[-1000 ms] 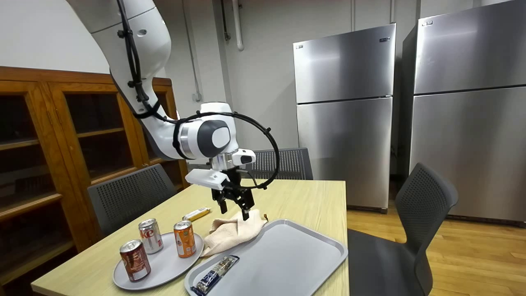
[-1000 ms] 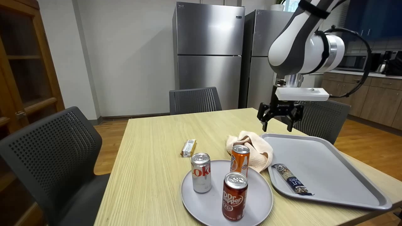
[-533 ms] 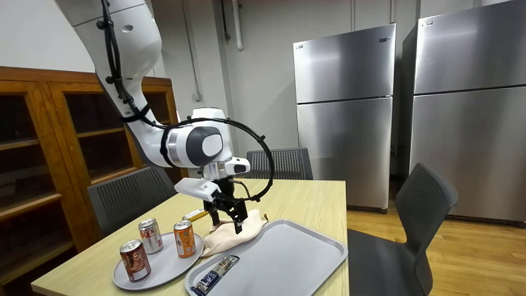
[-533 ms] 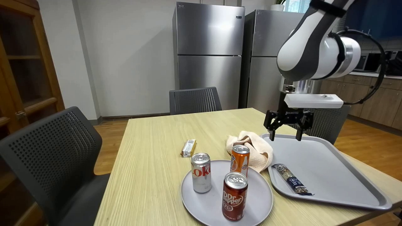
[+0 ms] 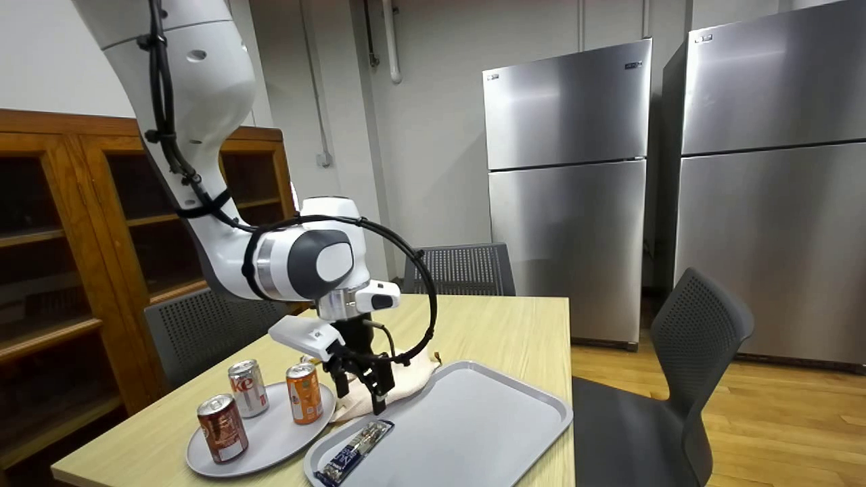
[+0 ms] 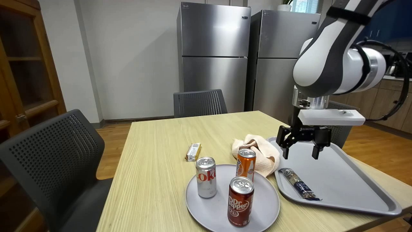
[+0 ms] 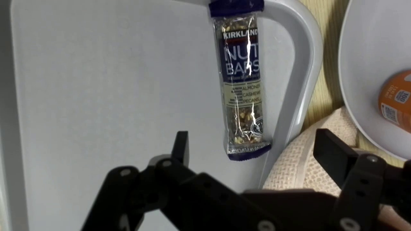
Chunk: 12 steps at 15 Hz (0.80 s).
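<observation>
Claw (image 7: 252, 142) spread wide, nothing in it; nut bar (image 7: 242, 80) on tray (image 7: 102, 96), below and ahead, long axis running away from claw.

The nut bar wrapper (image 7: 242, 88) is glossy plastic (partly clear), the tray (image 7: 112, 96) smooth, the cloth (image 7: 289, 170) roughly woven.

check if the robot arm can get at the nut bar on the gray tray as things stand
Probably yes: the nut bar lies uncovered on the gray tray, and the open, empty end effector hangs nearby with nothing visible between them. The raised rim beside the bar might crowd the grip slightly.
</observation>
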Tool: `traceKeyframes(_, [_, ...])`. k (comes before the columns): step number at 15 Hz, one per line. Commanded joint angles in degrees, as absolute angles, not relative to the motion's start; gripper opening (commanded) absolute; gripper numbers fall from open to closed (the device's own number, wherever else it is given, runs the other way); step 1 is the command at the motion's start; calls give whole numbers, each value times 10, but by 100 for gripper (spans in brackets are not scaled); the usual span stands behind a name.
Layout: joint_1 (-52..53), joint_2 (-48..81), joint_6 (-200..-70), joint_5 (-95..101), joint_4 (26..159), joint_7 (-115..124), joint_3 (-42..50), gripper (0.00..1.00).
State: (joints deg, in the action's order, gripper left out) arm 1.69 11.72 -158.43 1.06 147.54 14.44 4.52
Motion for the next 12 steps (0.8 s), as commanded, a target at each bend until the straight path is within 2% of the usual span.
traceKeyframes(1, [44, 122, -1625, 48, 1497, 218, 64, 100])
traceKeyframes(12, [104, 151, -1677, 66, 1535, 294, 123, 100])
